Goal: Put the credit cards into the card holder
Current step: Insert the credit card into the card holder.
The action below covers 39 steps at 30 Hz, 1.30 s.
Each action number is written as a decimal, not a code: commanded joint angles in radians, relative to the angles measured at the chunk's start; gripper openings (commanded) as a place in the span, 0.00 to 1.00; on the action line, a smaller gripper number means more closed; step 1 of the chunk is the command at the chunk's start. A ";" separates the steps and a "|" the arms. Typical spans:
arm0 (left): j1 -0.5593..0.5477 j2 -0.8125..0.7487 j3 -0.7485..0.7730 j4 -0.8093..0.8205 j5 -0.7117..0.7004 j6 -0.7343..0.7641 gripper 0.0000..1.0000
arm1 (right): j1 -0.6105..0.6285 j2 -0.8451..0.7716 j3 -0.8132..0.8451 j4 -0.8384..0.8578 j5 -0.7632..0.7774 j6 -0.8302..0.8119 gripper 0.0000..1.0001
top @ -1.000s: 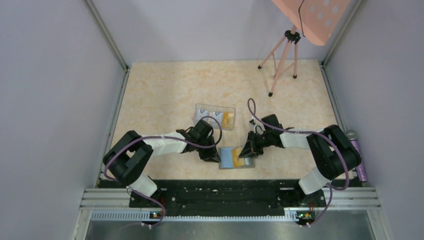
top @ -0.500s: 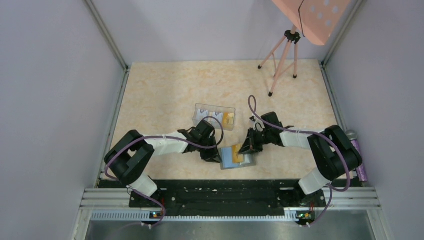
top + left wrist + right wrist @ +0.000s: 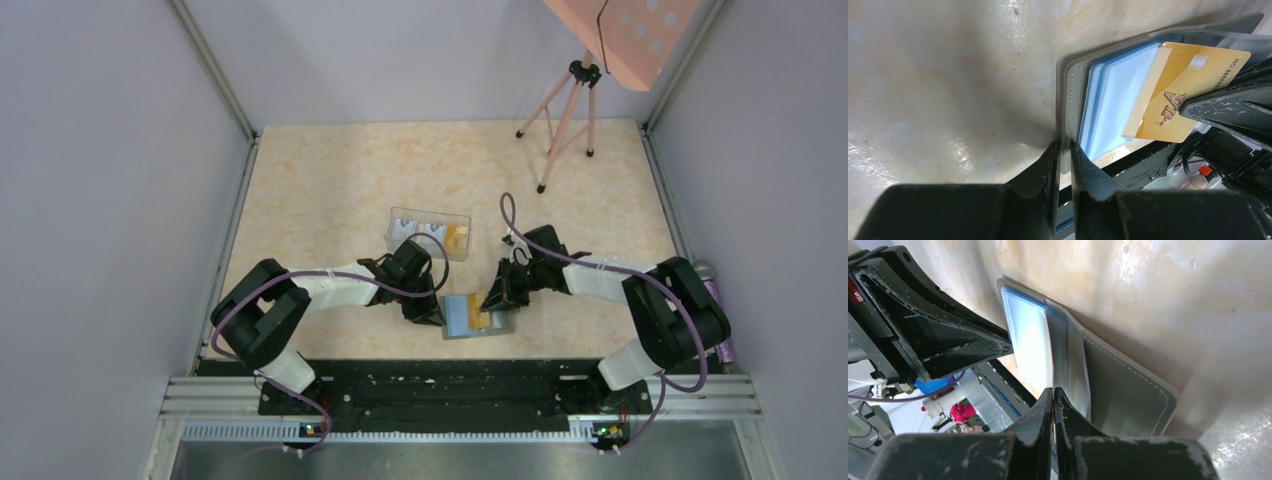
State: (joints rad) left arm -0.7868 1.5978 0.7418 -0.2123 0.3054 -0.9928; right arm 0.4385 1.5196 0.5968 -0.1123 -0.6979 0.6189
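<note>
Two grippers meet at the open card holder point(image 3: 458, 316), which lies flat on the table point(image 3: 330, 190) near its front edge, just in front of the clear box point(image 3: 428, 228); the left gripper point(image 3: 1064, 150) is clamped on the card holder's grey left rim; the right gripper point(image 3: 1053, 392) is clenched on a gold credit card point(image 3: 1193, 85), tilted, its leading edge over the light blue slots.

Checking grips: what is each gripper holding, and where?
Left gripper pinches the card holder by its grey cover edge; right gripper clamps the gold credit card by one end.
</note>
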 commanded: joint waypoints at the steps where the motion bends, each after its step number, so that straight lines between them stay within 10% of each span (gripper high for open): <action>1: -0.012 0.041 -0.009 -0.043 -0.066 0.022 0.19 | 0.015 -0.031 0.013 -0.063 0.028 -0.031 0.00; 19: -0.021 0.050 0.004 -0.049 -0.072 0.020 0.19 | 0.079 0.056 0.034 -0.009 0.038 0.030 0.02; 39: -0.026 0.072 0.035 -0.050 -0.067 0.026 0.18 | 0.121 0.002 0.215 -0.402 0.332 -0.152 0.64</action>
State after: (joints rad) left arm -0.8024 1.6287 0.7761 -0.2234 0.3088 -0.9928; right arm 0.5331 1.5505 0.7689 -0.4202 -0.4885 0.5304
